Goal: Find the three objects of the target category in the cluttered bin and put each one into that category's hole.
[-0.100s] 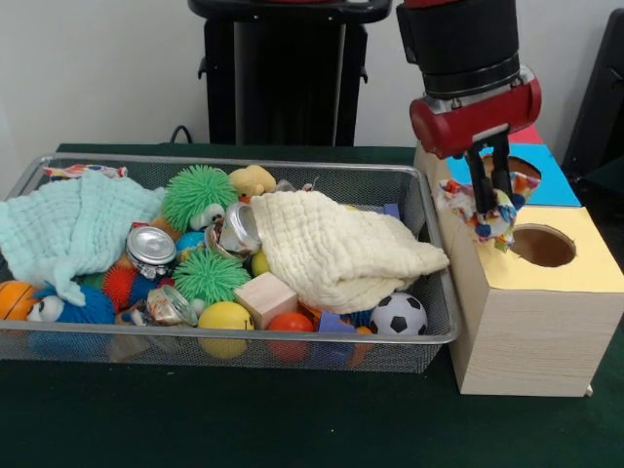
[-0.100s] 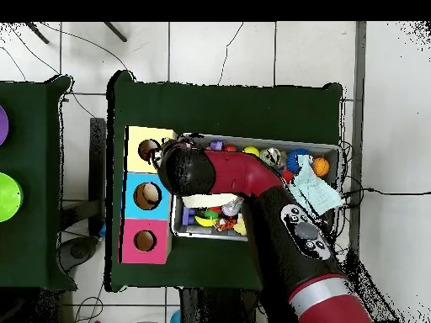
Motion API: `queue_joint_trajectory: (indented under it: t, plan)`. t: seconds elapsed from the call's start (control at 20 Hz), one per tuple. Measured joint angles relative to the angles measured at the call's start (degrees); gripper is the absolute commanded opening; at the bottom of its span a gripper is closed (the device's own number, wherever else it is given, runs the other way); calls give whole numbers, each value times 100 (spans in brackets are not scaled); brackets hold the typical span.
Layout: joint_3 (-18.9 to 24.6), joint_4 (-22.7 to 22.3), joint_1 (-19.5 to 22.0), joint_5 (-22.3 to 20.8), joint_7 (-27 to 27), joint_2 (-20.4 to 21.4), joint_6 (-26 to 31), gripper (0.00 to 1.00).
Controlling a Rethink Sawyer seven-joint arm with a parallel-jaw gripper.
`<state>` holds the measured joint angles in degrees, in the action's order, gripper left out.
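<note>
Robot gripper [image 1: 492, 198] holding a patterned cloth [image 1: 485, 216] beside a wooden sorting box [image 1: 531, 322].

The fingers are clenched on the white cloth with coloured spots, which hangs just left of the round hole [image 1: 543, 246] in the box's yellow section. Next to the box, the wire mesh bin [image 1: 434, 255] holds a cream cloth [image 1: 336, 252], a mint cloth [image 1: 68, 226], spiky green balls and a small soccer ball [image 1: 398, 315].

The arm [image 1: 466, 58] was black with a glossy red collar — two thin black fingers [image 1: 479, 180] below; a grey button panel on top.
</note>
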<state>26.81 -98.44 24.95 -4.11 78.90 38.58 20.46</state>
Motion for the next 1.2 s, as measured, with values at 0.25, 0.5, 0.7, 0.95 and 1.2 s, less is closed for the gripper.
queue_joint_trajectory:
  t: [0.25, 0.5, 0.7, 0.95, 1.2]
  plan:
    - [20, -152, 48, 189, 71, -127, -626, 0]
    - [21, -298, 35, 370, 149, -170, -817, 0]
    - [21, -379, 17, 550, 157, -176, -815, 0]
    - [26, -439, 15, 862, 157, -193, -740, 0]
    - [61, -499, 25, 1070, 157, -218, -682, 0]
